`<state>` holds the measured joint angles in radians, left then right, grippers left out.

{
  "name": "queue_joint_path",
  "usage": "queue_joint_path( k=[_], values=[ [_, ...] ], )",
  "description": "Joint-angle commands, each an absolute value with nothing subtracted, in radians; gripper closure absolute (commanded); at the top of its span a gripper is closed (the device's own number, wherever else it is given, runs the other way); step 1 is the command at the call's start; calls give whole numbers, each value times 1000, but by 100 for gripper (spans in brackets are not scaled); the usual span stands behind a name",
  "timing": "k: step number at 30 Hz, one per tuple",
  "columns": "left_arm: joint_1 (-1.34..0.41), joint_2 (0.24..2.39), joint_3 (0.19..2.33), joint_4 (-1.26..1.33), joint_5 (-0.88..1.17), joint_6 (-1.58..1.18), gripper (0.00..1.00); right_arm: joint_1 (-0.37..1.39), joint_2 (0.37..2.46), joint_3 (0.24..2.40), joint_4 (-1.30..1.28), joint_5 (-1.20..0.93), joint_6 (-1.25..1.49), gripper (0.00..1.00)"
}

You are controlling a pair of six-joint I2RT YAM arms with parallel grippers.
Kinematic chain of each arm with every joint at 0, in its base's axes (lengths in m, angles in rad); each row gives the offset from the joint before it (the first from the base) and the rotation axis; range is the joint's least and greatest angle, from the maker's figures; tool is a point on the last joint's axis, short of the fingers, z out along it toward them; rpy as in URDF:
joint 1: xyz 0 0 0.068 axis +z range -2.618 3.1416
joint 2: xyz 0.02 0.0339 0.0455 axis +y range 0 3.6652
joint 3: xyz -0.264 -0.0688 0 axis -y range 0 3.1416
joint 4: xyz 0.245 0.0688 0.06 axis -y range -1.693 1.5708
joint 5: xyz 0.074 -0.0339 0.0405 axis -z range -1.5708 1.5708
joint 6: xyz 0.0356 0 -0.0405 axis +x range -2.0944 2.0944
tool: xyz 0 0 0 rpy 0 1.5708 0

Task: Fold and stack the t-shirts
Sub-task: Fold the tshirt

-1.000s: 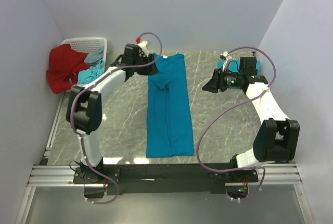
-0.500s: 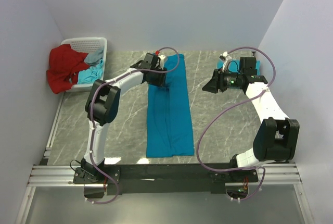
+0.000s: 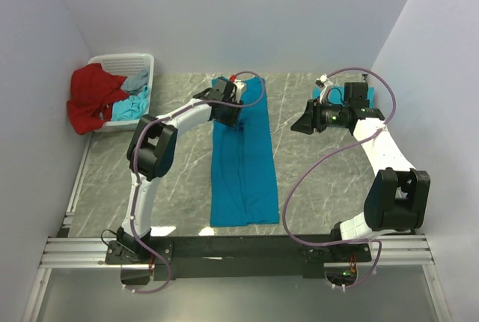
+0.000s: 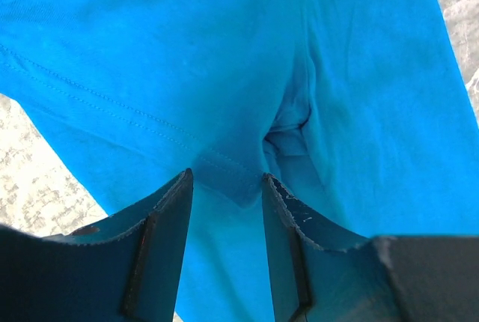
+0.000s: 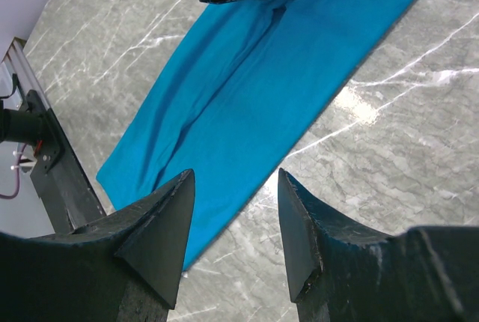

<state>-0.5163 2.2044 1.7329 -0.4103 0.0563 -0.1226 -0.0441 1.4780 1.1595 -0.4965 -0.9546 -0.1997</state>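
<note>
One teal-blue t-shirt [image 3: 243, 161] lies folded lengthwise into a long strip down the middle of the marble table [image 3: 179, 172]. My left gripper [image 3: 229, 114] is low over its far part, near the collar end. In the left wrist view the left gripper [image 4: 224, 177] has its jaws apart, and a stitched fold of the t-shirt [image 4: 224, 75] lies between the tips. My right gripper [image 3: 299, 125] hovers open to the right of the strip, holding nothing. The right wrist view shows the right gripper [image 5: 236, 176] over the t-shirt's [image 5: 247, 90] edge and bare table.
A white basket [image 3: 123, 62] at the back left holds a red garment [image 3: 91, 96] and more teal cloth [image 3: 129, 105]. A patch of teal cloth [image 3: 328, 95] shows behind the right arm. Walls close in the left, back and right sides.
My left gripper swung right from beside the shirt's far left corner onto the shirt's far part. The right arm has not moved.
</note>
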Motion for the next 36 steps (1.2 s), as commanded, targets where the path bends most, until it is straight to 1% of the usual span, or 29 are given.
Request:
queue_joint_path(
  k=[1, 4, 15, 17, 18, 20, 23, 24, 27, 34, 36],
  values=[
    [-526, 2201, 1752, -417, 40, -91, 53, -52, 1482, 1204, -497, -968, -209, 45],
    [-529, 2209, 1755, -423, 25, -81, 54, -51, 1482, 1204, -499, -968, -210, 45],
    [-558, 2226, 1763, -434, 3, -54, 55, -51, 1482, 1206, -499, -969, -210, 45],
    [-566, 2232, 1764, -436, -38, -51, 60, -51, 1482, 1206, -500, -969, -210, 45],
    [-566, 2238, 1769, -439, -44, -49, 65, -51, 1482, 1206, -500, -971, -210, 45],
    [-574, 2244, 1773, -445, -61, -48, 68, -51, 1482, 1207, -502, -969, -210, 45],
    [-580, 2246, 1781, -448, -86, -46, 76, -52, 1482, 1207, -503, -969, -210, 45],
    [-580, 2240, 1781, -445, -92, -46, 80, -52, 1480, 1207, -503, -969, -210, 45],
    [-587, 2217, 1781, -437, -104, -46, 82, -54, 1480, 1207, -502, -971, -210, 45],
    [-601, 2174, 1775, -443, -120, -38, 82, -52, 1480, 1207, -502, -973, -210, 45],
    [-603, 2164, 1770, -446, -117, -37, 85, -52, 1480, 1207, -503, -973, -210, 45]
  ],
)
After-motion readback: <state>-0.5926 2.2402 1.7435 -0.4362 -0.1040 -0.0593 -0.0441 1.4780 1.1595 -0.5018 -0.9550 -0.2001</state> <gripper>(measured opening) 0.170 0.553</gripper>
